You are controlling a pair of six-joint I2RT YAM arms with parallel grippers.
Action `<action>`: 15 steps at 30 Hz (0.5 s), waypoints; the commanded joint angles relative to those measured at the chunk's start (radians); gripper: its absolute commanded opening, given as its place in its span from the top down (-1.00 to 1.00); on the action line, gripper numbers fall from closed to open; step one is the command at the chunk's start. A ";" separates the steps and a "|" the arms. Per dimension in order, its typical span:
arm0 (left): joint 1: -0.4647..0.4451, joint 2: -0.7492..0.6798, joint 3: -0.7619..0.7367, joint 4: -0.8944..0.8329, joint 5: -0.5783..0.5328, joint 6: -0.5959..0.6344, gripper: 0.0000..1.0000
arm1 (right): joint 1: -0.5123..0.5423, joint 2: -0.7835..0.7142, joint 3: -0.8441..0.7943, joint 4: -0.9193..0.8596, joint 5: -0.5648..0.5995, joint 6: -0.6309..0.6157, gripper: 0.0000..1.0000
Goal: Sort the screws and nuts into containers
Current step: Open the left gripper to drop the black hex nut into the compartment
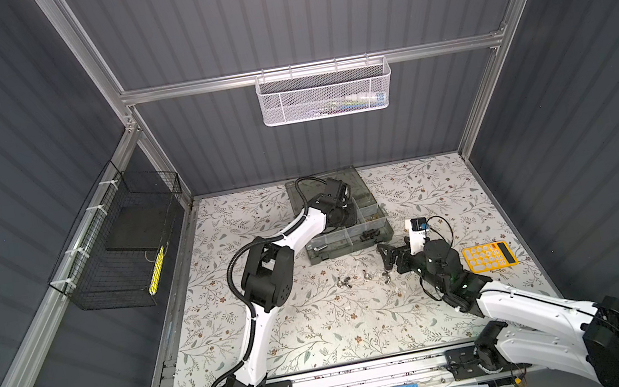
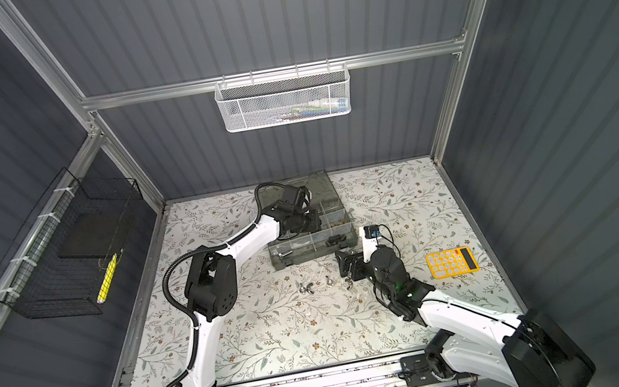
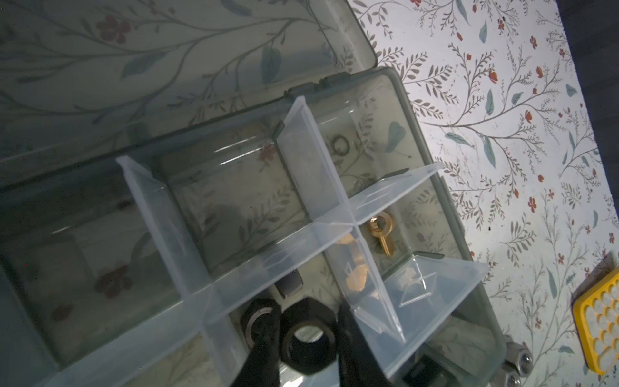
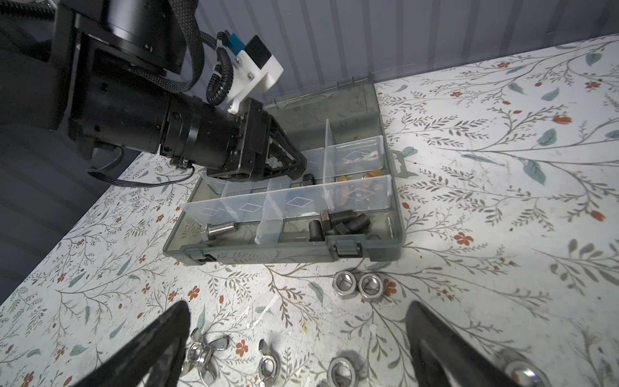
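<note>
Over case, left claw holding nut

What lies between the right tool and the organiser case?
Two silver hex nuts, side by side, just short of the front wall of the organiser case, shown in the right wrist view.

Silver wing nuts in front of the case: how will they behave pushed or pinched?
The wing nuts look like rigid, shiny metal, so probably slippery in a pinch. Their wings sit unevenly on the table, so a push likely skids or spins them, not rolls. Small, so probably light, easily flicked away.
</note>
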State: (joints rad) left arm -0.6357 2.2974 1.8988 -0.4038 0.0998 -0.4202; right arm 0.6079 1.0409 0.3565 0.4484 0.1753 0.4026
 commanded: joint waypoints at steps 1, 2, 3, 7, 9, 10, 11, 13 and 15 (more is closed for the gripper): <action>-0.005 0.008 0.011 0.006 0.015 0.004 0.33 | -0.005 -0.008 0.010 0.012 -0.011 0.008 -0.99; -0.005 0.007 0.009 0.006 0.015 0.004 0.29 | -0.006 -0.007 0.010 0.012 -0.012 0.008 -0.98; -0.005 0.004 0.007 0.005 0.015 0.005 0.25 | -0.006 -0.006 0.010 0.011 -0.012 0.008 -0.99; -0.005 -0.009 -0.003 0.005 0.016 0.005 0.17 | -0.007 -0.005 0.011 0.009 -0.012 0.009 -0.98; -0.005 -0.021 -0.011 0.005 0.016 0.004 0.13 | -0.008 -0.005 0.012 0.007 -0.012 0.009 -0.98; -0.005 -0.026 -0.015 0.006 0.015 0.004 0.12 | -0.008 -0.007 0.013 0.006 -0.011 0.010 -0.98; -0.005 -0.033 -0.018 0.005 0.015 0.005 0.10 | -0.008 -0.007 0.011 0.005 -0.009 0.010 -0.99; -0.005 -0.048 -0.024 0.002 0.015 0.005 0.07 | -0.008 -0.008 0.012 0.003 -0.005 0.012 -0.99; -0.005 -0.067 -0.030 0.001 0.012 0.006 0.02 | -0.008 -0.008 0.013 -0.001 -0.005 0.013 -0.98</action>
State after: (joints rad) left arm -0.6399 2.2906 1.8877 -0.3813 0.1066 -0.4213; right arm 0.6025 1.0409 0.3565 0.4480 0.1673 0.4076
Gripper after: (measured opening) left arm 0.477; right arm 0.993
